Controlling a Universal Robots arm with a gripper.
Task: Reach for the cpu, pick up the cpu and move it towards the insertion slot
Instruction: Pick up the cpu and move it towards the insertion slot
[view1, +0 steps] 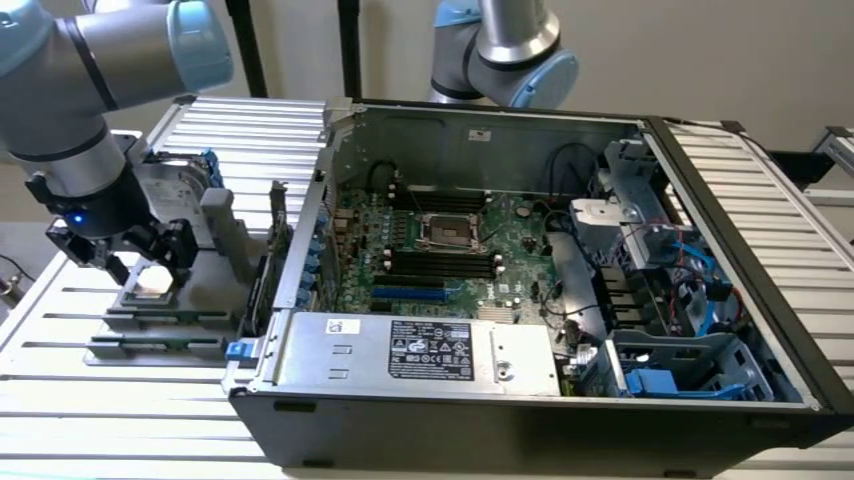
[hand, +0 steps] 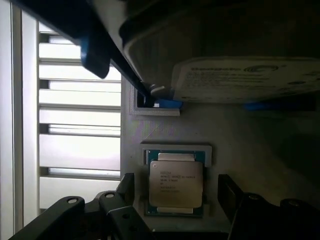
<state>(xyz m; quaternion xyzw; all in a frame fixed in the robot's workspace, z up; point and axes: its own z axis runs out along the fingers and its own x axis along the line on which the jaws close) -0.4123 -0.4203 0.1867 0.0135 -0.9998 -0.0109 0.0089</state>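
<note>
Down in its grey holder (view1: 200, 300) on the worktop (view1: 80, 405), the cpu (hand: 176, 183) lies flat between spread jaws, not yet pinched: light, stiff, slick-topped and fragile, I'd say, so grip its opposite edges.

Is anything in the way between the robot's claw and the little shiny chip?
Nothing that I can see. The open gripper hangs right over the chip, its fingers on either side, with clear space between. The chip lies flat in its grey holder.

Print on the cpu (hand: 176, 184) and power-supply label (view1: 430, 352) cannot be read
</note>
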